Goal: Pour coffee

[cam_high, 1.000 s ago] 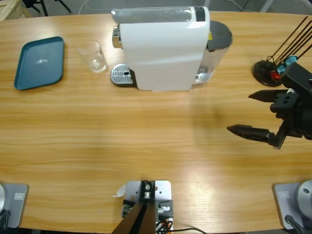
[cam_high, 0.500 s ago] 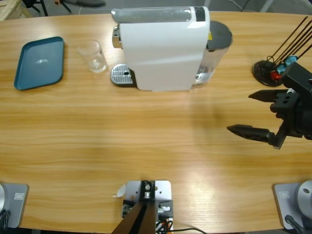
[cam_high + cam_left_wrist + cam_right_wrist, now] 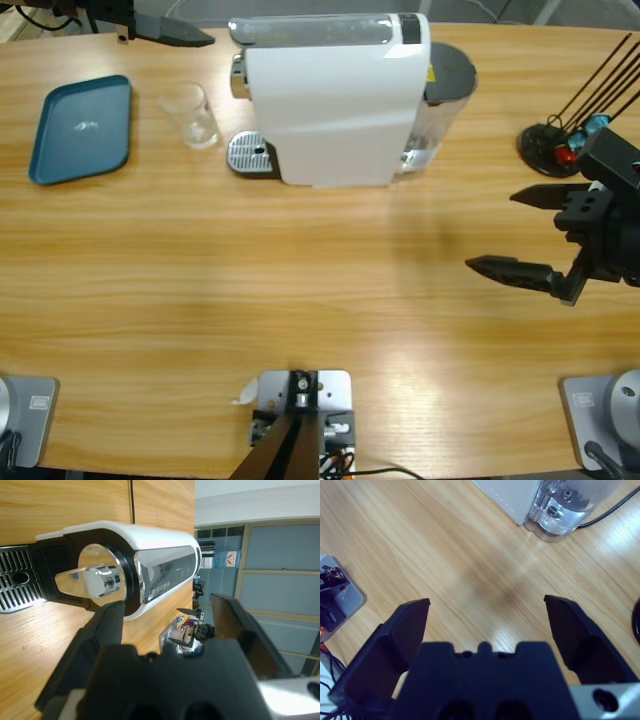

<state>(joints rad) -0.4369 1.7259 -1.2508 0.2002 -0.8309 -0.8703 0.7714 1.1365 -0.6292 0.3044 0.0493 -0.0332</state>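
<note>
On the long wooden tabletop, a white capsule coffee machine with a chrome top panel stands at the middle of the far edge. Its perforated metal drip tray juts out on the side nearer a small clear glass tumbler. The tumbler stands upright just beside the drip tray, apart from the machine. No coffee shows in it. A dark teal rectangular plastic tray lies near the far left corner, beyond the tumbler.

The left end effector has its 2 black jaws spread, holding nothing. In the left wrist view it faces the machine's spout end, with the chrome spout just ahead of it. In the high view it enters at the far left corner, above the tumbler's side of the machine.

The right end effector hangs over the right edge of the tabletop, jaws spread wide and empty, well apart from the machine's clear water tank. A black round stand with thin rods sits near the far right corner.
</note>
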